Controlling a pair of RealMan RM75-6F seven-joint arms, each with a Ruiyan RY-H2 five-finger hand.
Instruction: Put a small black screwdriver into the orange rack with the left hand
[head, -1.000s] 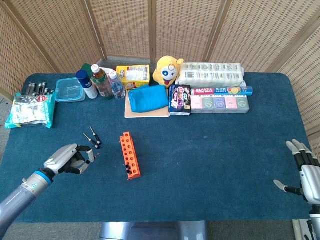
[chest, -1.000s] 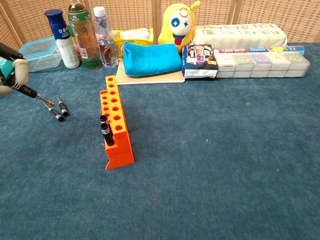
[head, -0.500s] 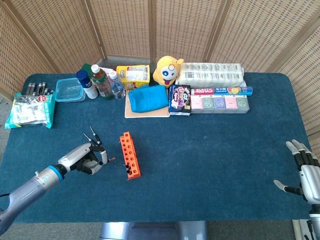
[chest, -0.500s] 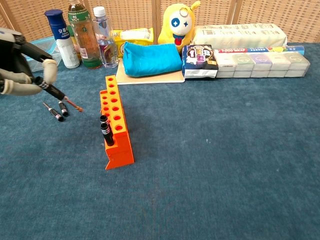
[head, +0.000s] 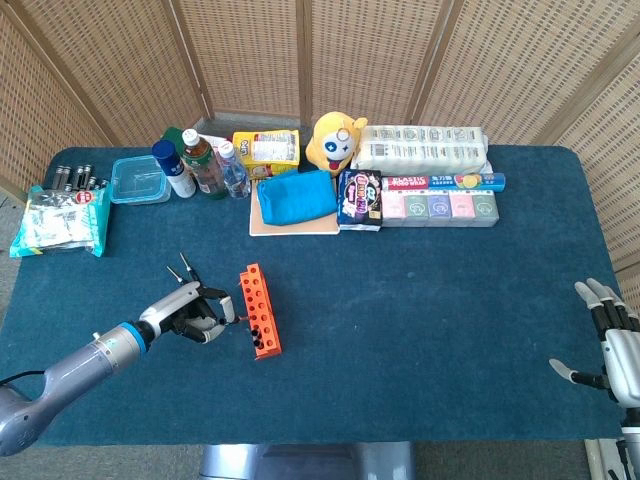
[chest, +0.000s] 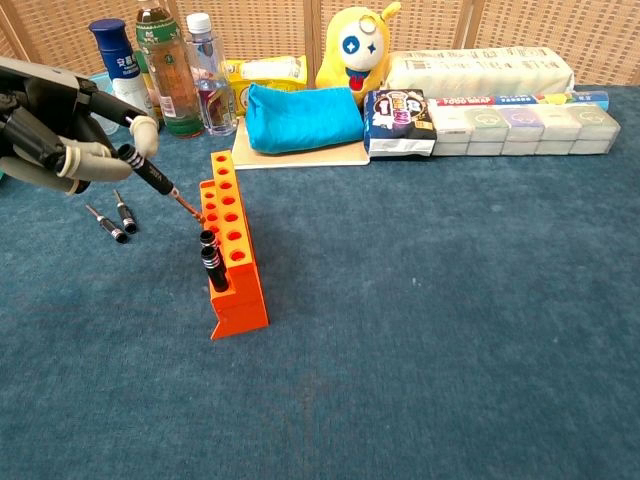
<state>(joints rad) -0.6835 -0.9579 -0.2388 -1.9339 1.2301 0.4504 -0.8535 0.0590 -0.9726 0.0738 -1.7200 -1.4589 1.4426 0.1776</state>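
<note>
The orange rack (head: 260, 311) (chest: 229, 253) stands on the blue table, with two black screwdrivers (chest: 210, 258) upright in its near holes. My left hand (head: 193, 316) (chest: 66, 138) pinches a small black screwdriver (chest: 153, 179), held slanted. Its tip almost touches the rack's left side near the two standing screwdrivers. Two more small black screwdrivers (head: 186, 272) (chest: 116, 218) lie on the cloth left of the rack. Far off at the table's right edge, my right hand (head: 606, 345) hovers with fingers apart and holds nothing.
Along the back stand bottles (head: 204, 164), a plastic tub (head: 139, 180), a snack packet (head: 266, 150), a blue pouch on a board (head: 296, 197), a yellow plush toy (head: 334, 142) and boxed packs (head: 440, 202). A packet (head: 60, 218) lies at the far left.
My left hand has carried the screwdriver rightward from the loose ones to the rack's left side. The right hand has stayed still.
</note>
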